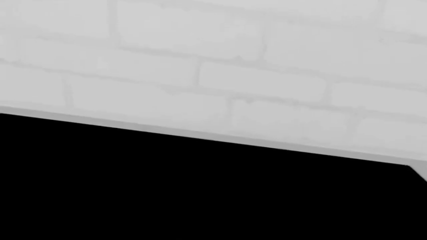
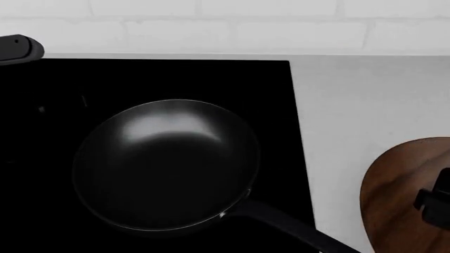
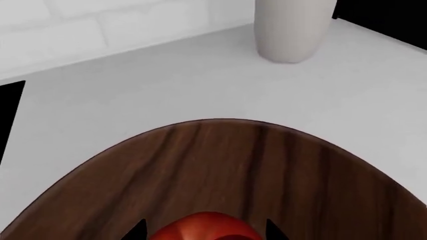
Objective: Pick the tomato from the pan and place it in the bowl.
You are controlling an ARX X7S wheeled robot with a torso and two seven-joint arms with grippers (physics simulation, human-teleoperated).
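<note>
The black pan (image 2: 165, 163) stands empty on the black cooktop, its handle pointing to the near right. The red tomato (image 3: 203, 229) sits between the two dark fingertips of my right gripper (image 3: 205, 231), just above the inside of the brown wooden bowl (image 3: 220, 170). In the head view the bowl (image 2: 393, 200) lies at the right edge, with part of my right gripper (image 2: 436, 200) over it. The tomato is hidden in the head view. My left gripper's jaws show in no view; the left wrist view holds only the cooktop and the wall.
The black cooktop (image 2: 140, 79) fills the left of the white counter (image 2: 351, 105). A pale cylindrical vase (image 3: 293, 27) stands on the counter beyond the bowl. A white brick wall (image 2: 225, 21) runs behind. A dark grey part (image 2: 18, 48) of the left arm shows at the far left.
</note>
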